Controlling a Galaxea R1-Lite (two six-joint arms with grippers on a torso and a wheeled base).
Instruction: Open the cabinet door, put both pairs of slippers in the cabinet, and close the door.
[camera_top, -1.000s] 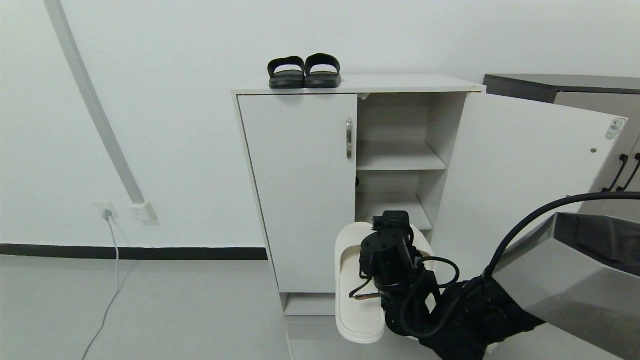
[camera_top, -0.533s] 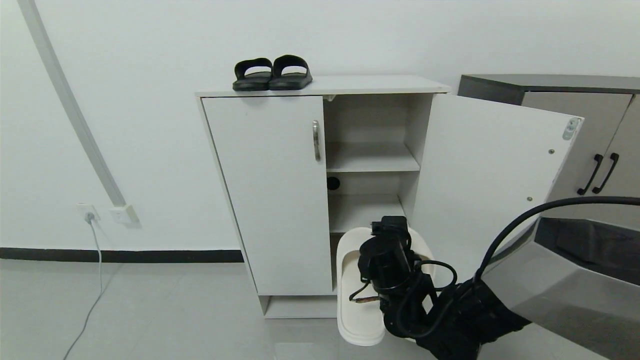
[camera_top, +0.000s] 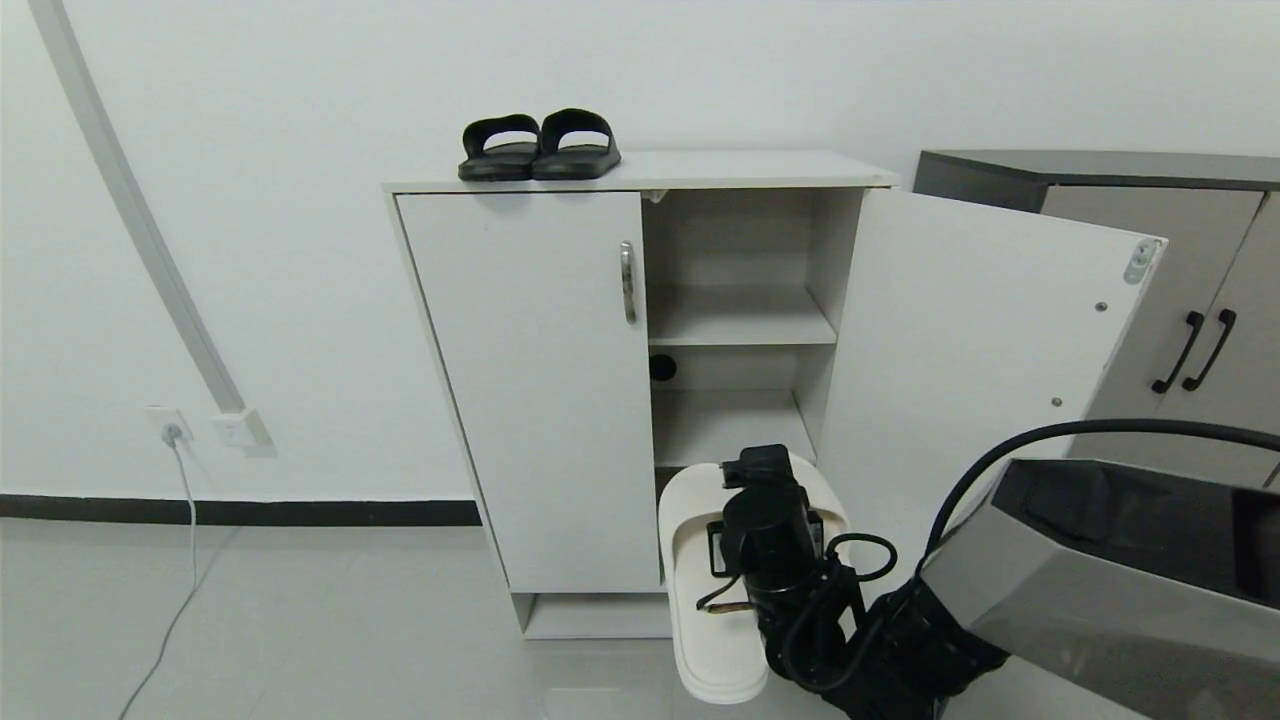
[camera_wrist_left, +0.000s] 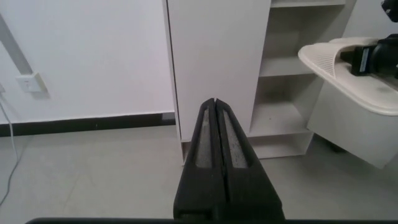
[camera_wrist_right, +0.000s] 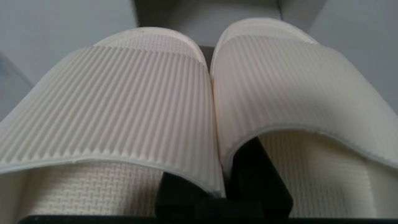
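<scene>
The right arm is stretched forward and low from the robot's right side, its black wrist wrapped in looped cables. The right pincer (camera_top: 762, 468) at its tip is clamped on a pair of cream slippers (camera_top: 712, 610). The left pincer (camera_wrist_left: 215, 140) points forward and slightly downward, its long fingers (camera_wrist_left: 204, 146) pressed flat together.

At 6 o'clock in the head view, the right arm (camera_top: 800, 600) hides most of one of the white slippers (camera_top: 703, 600) and the lowest compartment of the cabinet (camera_top: 540, 400). Their straps (camera_wrist_right: 143, 87) bury the right end effector (camera_wrist_right: 224, 186). At 3 o'clock the grey cabinet (camera_top: 1210, 250) is cut off.
</scene>
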